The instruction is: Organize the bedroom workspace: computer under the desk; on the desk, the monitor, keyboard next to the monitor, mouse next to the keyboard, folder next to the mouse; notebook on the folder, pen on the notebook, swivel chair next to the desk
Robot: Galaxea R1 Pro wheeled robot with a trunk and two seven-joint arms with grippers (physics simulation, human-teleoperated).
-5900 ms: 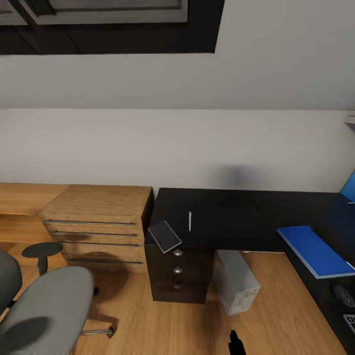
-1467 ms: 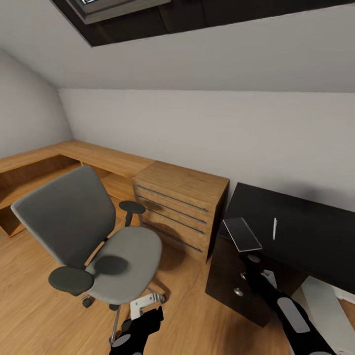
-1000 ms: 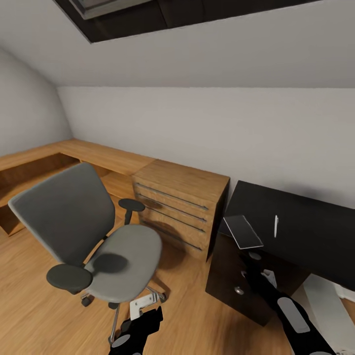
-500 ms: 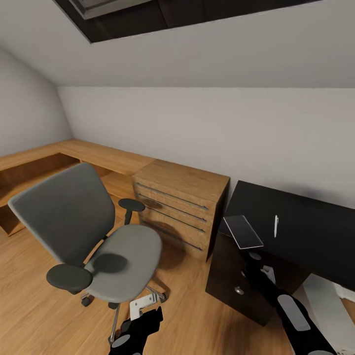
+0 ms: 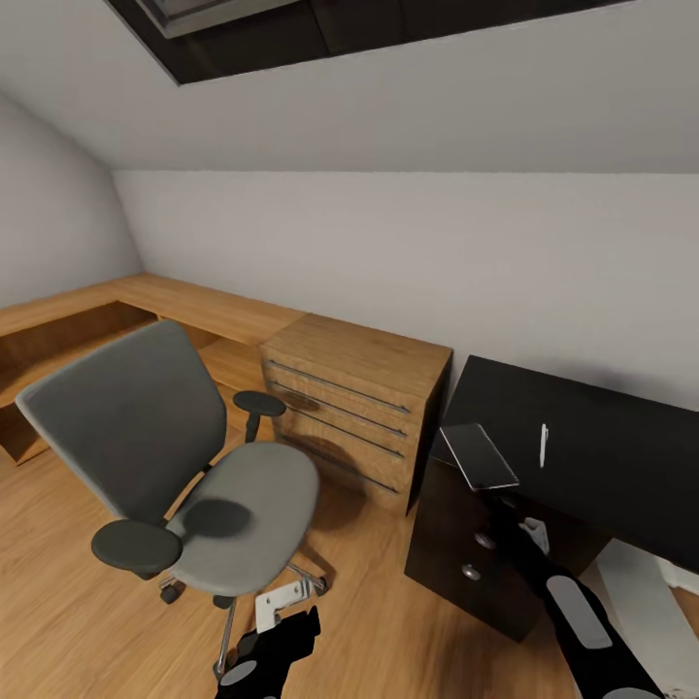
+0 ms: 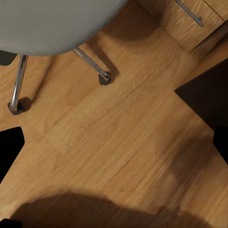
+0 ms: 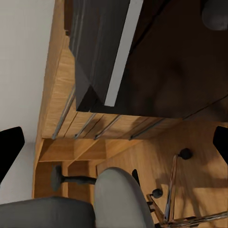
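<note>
Swivel chair (image 5: 184,466): on the wood floor, apart from the black table (image 5: 582,456). Notebook (image 5: 479,455): overhanging the table's corner; pen (image 5: 543,445) just beside it. Left gripper (image 6: 114,142) and right gripper (image 7: 114,147): both spread wide, empty.

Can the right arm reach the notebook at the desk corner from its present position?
Probably yes. The right gripper hangs open just below the notebook, which overhangs the corner of the black desk. Nothing lies between them; the pen rests apart.

Left gripper (image 5: 291,626): low, arm tucked close, fingers spread apart. Right gripper (image 5: 505,512): arm extended forward and up, fingers (image 7: 10,142) parted.
</note>
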